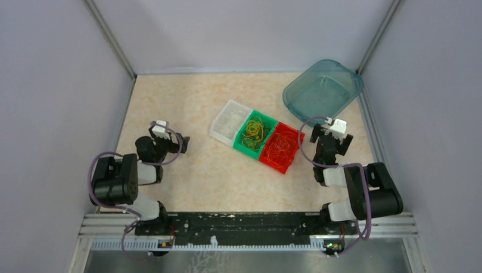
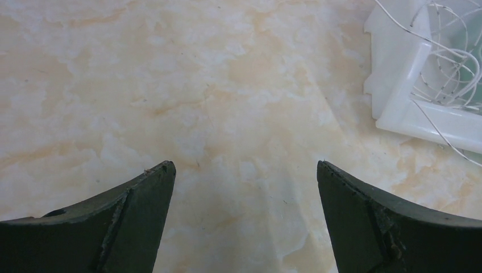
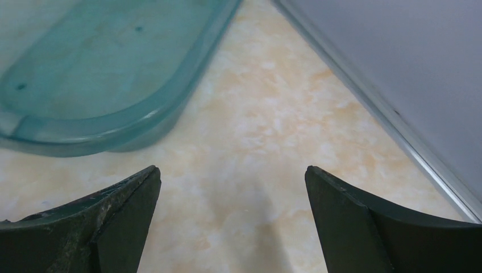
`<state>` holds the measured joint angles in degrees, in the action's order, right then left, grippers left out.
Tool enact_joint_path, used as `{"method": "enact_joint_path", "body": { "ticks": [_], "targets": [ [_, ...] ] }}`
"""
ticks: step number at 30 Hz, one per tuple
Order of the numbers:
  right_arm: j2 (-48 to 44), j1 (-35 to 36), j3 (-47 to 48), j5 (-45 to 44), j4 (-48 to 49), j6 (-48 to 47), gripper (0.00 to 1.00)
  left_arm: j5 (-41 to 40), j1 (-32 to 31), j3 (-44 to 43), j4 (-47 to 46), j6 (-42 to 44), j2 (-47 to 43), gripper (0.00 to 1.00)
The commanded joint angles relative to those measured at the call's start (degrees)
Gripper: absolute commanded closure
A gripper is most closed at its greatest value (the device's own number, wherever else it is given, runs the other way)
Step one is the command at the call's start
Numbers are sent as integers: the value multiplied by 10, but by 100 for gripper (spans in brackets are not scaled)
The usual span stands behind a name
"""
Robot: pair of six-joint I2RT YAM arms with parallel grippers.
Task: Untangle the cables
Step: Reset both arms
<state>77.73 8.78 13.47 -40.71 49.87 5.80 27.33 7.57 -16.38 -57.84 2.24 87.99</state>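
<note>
Edges: pale grey walls [image 1: 57,85] are closing in the table [image 1: 187,108] on the left, back and right. A metal rail is running along the foot of the right wall.

Landmark: the green bin [image 1: 245,143], sitting mid-table. Open marbled surface is lying to its left and in front of it; there is less room to its right.

Count: three bins are standing in one slanted row, touching. The white bin [image 1: 217,128] is on the green bin's far-left side and the red bin [image 1: 275,164] on its near-right. One teal tub [image 1: 323,90] is sitting beyond the green bin to the right, by the back-right corner. Two arms, two grippers.

The cables [image 1: 256,131] are lying inside the bins as thin, springy loops. A yellow and brown tangle is in the green bin and an orange-red tangle in the red one. The loops are too many and too fine to count. Thin white strands [image 2: 449,74] are filling the white bin.

Materials: the table is cream stone-pattern and smooth. The bins are rectangular, the white one of glossy plastic. The tub is translucent with rounded corners.

The left gripper [image 2: 244,165] is hovering left of the green bin, well apart, fingers spread wide and grasping nothing. The right gripper [image 3: 231,169] is hovering right of it, past the red bin and near the tub, fingers likewise released over bare table.
</note>
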Motion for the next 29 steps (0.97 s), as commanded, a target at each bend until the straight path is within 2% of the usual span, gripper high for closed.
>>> {"method": "enact_joint_path", "body": {
  "ticks": [1,2,3,4,5,8,11,29],
  "targets": [
    [28,-14,-17,193,157,-62,1,-83,-40,66,-198,13,22,1],
    [40,-31,-33,221,176,-47,1,-93,-42,72,-266,8,45,1],
    [55,-38,-39,234,219,-50,1,-99,-43,55,-220,8,32,1],
    [50,-38,-34,258,202,-58,1,-107,-45,24,-127,8,14,1],
    [48,-39,-32,265,192,-58,1,-143,-60,6,-73,14,13,0],
    [47,-49,-22,276,170,-49,1,-168,-77,23,-148,26,32,1],
    [51,-52,-28,279,191,-49,1,-167,-77,14,-106,28,20,1],
    [51,-52,-30,279,195,-50,1,-174,-79,14,-109,31,22,1]
  ]
}}
